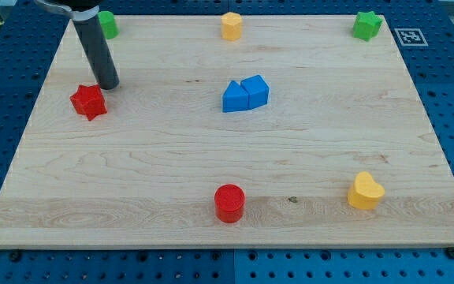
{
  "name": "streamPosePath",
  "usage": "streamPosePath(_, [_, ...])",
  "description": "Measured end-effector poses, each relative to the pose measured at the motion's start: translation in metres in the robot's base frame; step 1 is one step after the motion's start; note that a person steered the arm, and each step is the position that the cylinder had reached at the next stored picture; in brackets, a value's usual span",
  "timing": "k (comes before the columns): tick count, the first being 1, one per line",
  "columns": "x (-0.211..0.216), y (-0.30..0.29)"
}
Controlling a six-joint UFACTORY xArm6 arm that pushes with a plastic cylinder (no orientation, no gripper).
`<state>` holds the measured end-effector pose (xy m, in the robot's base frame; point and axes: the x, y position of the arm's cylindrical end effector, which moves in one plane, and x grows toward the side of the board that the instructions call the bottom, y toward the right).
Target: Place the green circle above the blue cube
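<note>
The green circle (107, 24) sits at the board's top left corner, partly hidden behind my rod. The blue cube (255, 90) lies near the board's middle, touching a blue triangular block (234, 98) on its left. My tip (107, 85) rests on the board below the green circle, just up and right of a red star (88, 102), far left of the blue blocks.
A yellow hexagon (231, 25) sits at top centre and a green star (366, 25) at top right. A red cylinder (229, 203) is at bottom centre and a yellow heart (365, 192) at bottom right. The wooden board (132, 173) lies on a blue pegboard.
</note>
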<state>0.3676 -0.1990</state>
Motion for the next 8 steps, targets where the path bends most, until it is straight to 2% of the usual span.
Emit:
streamPosePath(1, [-0.013, -0.021])
streamPosePath(3, [-0.075, -0.077])
streamPosePath(5, [-0.137, -0.101])
streamPosePath(6, [-0.162, -0.102])
streamPosePath(8, [-0.167, -0.053])
